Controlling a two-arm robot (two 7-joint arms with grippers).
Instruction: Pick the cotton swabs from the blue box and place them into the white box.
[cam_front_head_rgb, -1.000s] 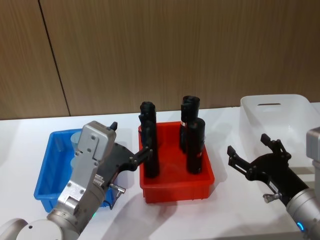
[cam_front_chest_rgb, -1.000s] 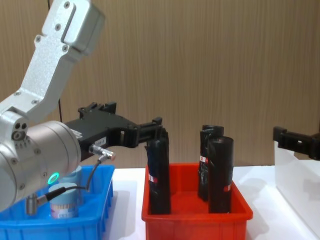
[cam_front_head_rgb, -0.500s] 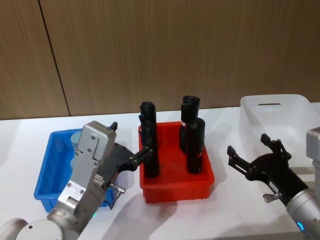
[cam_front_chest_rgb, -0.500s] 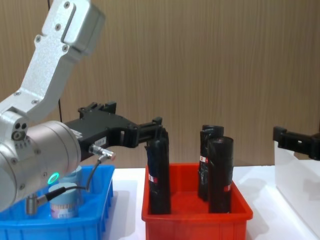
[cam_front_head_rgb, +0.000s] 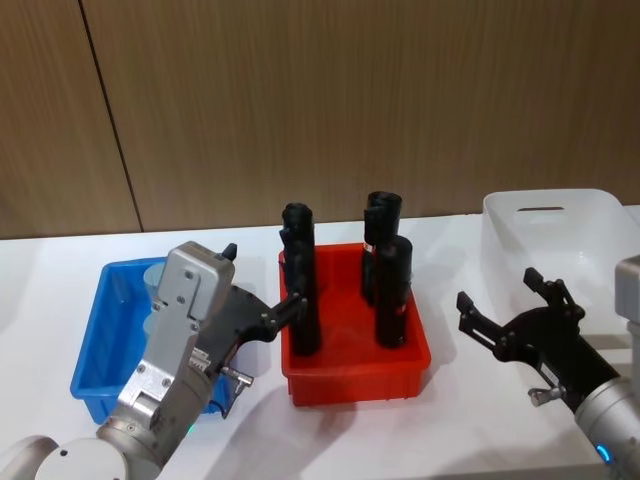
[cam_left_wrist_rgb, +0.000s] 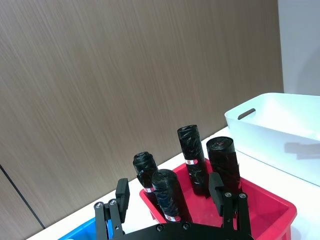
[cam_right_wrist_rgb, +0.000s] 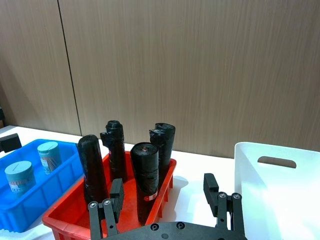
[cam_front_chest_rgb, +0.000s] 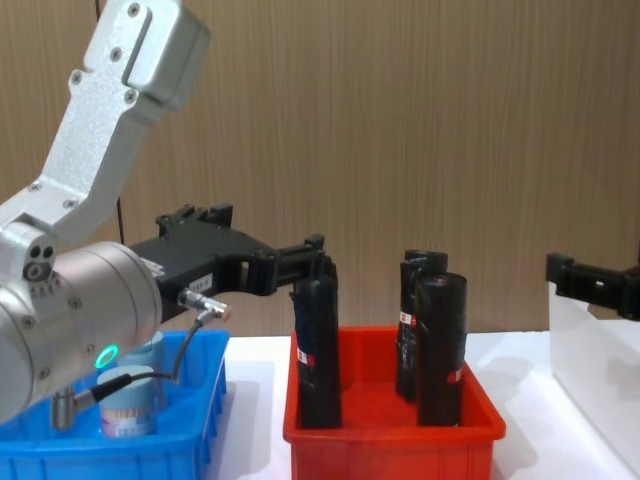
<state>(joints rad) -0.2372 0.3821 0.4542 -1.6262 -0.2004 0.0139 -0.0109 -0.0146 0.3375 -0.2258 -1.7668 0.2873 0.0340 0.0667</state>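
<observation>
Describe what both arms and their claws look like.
The left arm is silver-grey metal with boxy links, a green-lit ring at a round joint and a metal cable plug. The right arm is grey too, with a small blue light. The left claw and right claw are black and two-fingered.

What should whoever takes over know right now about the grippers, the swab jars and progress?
Left gripper: jaws open, empty, above the blue box's edge beside the red bin.
Right gripper: jaws open, empty, over the table near the white box.
Two jars of cotton swabs stand in the blue box.
Done: no jar picked yet.
Left: grasp each jar, carry it to the white box.
</observation>
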